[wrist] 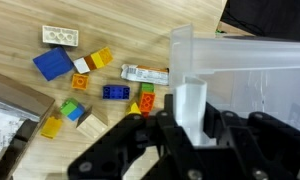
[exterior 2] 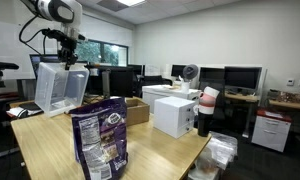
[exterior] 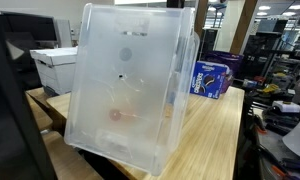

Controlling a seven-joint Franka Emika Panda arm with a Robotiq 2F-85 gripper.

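My gripper [wrist: 190,112] is shut on the rim of a clear plastic bin [wrist: 245,70] and holds it lifted and tipped over the wooden table [wrist: 20,80]. In both exterior views the bin [exterior: 125,85] [exterior 2: 60,87] hangs tilted above the table, the arm [exterior 2: 60,20] seen above it only in the second. On the table below lie several coloured toy blocks: a blue one [wrist: 52,64], a white one [wrist: 59,36], a dark blue brick [wrist: 115,92], green, yellow and orange ones [wrist: 70,108]. A small wrapper [wrist: 145,73] lies beside the bin's rim.
A dark snack bag [exterior 2: 100,140] stands near the table's front. A white box [exterior 2: 174,115], a cardboard box [exterior 2: 135,108] and a cup [exterior 2: 206,110] stand on the table. A blue box [exterior: 210,78] sits on the table behind the bin. Desks with monitors stand behind.
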